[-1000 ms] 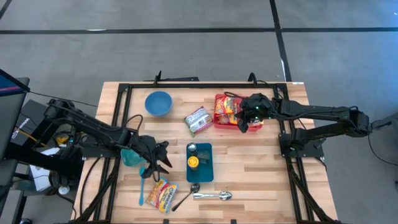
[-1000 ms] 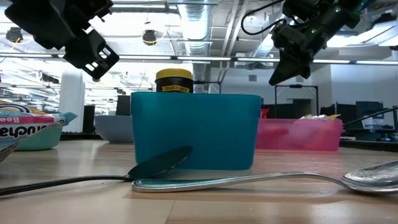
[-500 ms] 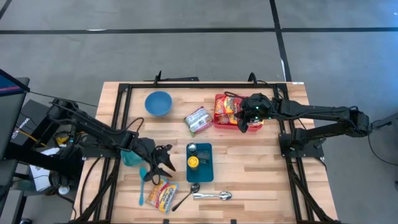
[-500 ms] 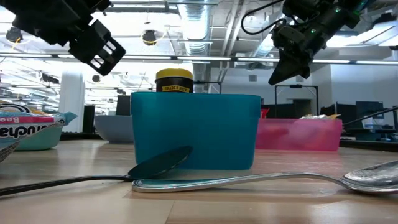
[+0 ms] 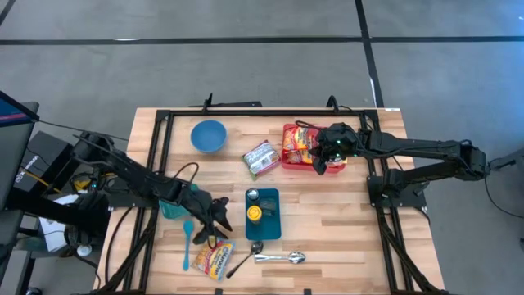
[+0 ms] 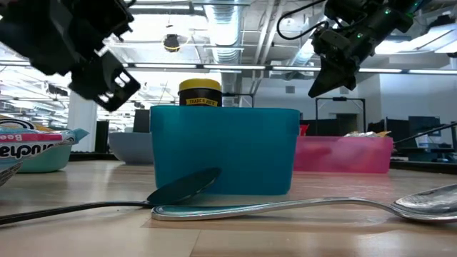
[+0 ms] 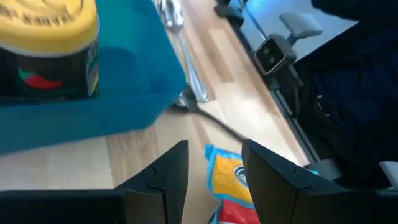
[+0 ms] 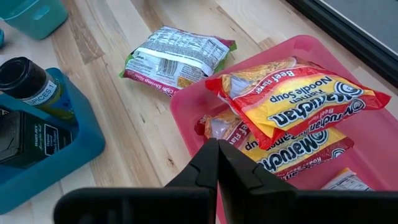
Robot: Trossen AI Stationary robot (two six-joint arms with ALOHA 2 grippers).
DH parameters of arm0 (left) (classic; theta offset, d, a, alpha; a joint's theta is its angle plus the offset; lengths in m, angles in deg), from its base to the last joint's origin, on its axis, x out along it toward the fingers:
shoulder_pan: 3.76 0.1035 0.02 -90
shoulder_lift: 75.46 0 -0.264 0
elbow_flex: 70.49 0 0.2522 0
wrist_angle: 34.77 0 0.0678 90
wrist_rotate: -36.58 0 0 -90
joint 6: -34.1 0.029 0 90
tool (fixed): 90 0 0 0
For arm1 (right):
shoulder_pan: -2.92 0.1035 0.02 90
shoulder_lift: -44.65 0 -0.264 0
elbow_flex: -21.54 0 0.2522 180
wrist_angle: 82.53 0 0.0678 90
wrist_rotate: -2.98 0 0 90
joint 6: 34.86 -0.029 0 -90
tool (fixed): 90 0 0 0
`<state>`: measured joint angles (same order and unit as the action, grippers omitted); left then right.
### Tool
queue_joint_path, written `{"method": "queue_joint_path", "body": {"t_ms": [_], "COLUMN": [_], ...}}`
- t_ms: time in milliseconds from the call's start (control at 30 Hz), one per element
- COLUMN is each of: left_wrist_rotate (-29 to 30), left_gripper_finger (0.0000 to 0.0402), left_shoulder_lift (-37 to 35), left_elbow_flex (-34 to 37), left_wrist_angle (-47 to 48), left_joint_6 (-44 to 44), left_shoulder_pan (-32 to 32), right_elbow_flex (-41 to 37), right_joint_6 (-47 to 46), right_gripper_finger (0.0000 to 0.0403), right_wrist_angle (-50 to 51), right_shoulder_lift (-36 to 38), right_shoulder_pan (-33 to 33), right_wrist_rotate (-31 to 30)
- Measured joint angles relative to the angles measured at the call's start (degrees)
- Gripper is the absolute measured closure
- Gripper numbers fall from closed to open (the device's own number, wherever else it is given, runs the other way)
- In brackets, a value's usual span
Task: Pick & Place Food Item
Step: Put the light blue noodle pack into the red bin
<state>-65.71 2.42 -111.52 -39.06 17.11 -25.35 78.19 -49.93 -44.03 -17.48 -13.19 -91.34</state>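
Hovering over the noodle packet (image 5: 214,259) on the surface's front edge, left gripper (image 5: 216,230) has fingers spread; misaligned descent could clip the teal tray (image 5: 264,214). Right gripper (image 5: 320,166), fingers pressed together, waits above the pink bin (image 8: 273,68).

We see the left arm stretched in from the left edge toward the near-middle of the bench, left gripper (image 5: 216,223) tilted down with jaws parted and nothing between them, while the right arm reaches in from the right, right gripper (image 5: 321,166) raised, jaws closed empty.
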Motion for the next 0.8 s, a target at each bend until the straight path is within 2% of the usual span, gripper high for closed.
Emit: {"method": "queue_joint_path", "body": {"t_ms": [433,800], "left_wrist_rotate": [-2.62,-2.60], "left_gripper_finger": [0.0257,0.0257], "left_shoulder_lift": [7.06,6.83], "left_elbow_flex": [0.00,0.00], "left_wrist_angle": [2.69,2.14], "left_joint_6": [-3.95,-4.74], "left_shoulder_pan": [0.00,0.23], "right_elbow_flex": [-0.02,-0.01], "right_joint_6": [-0.15,0.02], "right_gripper_finger": [0.0402,0.0402], "right_wrist_angle": [0.04,0.04], "right_shoulder_lift": [0.00,0.00], "right_shoulder_pan": [0.02,0.02], "right_wrist_rotate": [0.00,0.00]}}
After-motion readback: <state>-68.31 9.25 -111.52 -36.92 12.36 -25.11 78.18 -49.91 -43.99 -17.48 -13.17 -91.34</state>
